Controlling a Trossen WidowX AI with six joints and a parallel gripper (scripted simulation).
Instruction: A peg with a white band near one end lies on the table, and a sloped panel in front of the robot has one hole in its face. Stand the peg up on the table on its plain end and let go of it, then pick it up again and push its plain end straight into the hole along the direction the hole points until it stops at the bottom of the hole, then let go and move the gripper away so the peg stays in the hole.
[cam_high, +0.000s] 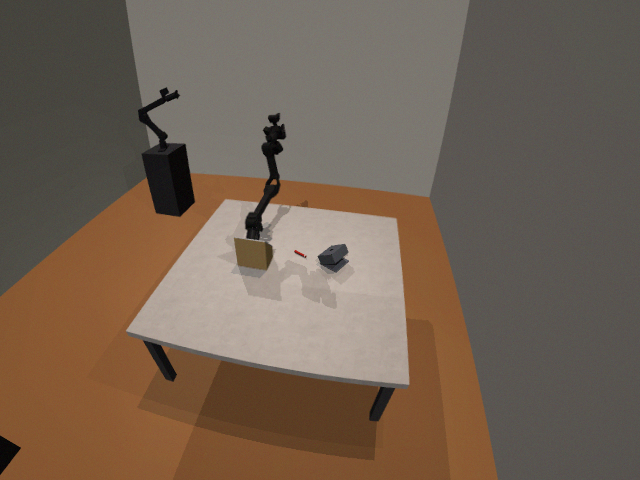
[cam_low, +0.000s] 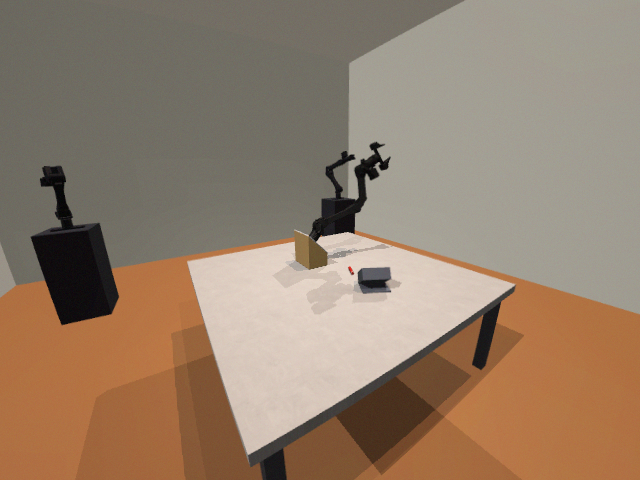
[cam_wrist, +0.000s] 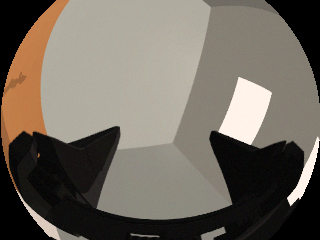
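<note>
The red peg (cam_high: 299, 253) (cam_low: 351, 270) lies on its side on the table (cam_high: 310, 330) (cam_low: 330, 351), between the tan wedge and the dark grey panel block. Its white band shows only faintly, near the end toward the panel in the top view. The dark grey sloped panel (cam_high: 337, 252) (cam_low: 374, 274) sits tilted above a flat base; a small dark spot on its upper face in the top camera looks like the hole. My gripper (cam_high: 275, 133) (cam_low: 381, 167) (cam_wrist: 165, 131) is open and empty, raised high above the table. The wrist view shows only walls, floor and ceiling beyond the widely spread fingers.
A tan wedge-shaped block (cam_high: 252, 254) (cam_low: 303, 251) stands close to the arm's base, to the left of the peg in the top and exterior views. Other arms stand on black pedestals (cam_high: 168, 180) (cam_low: 74, 273) off the table.
</note>
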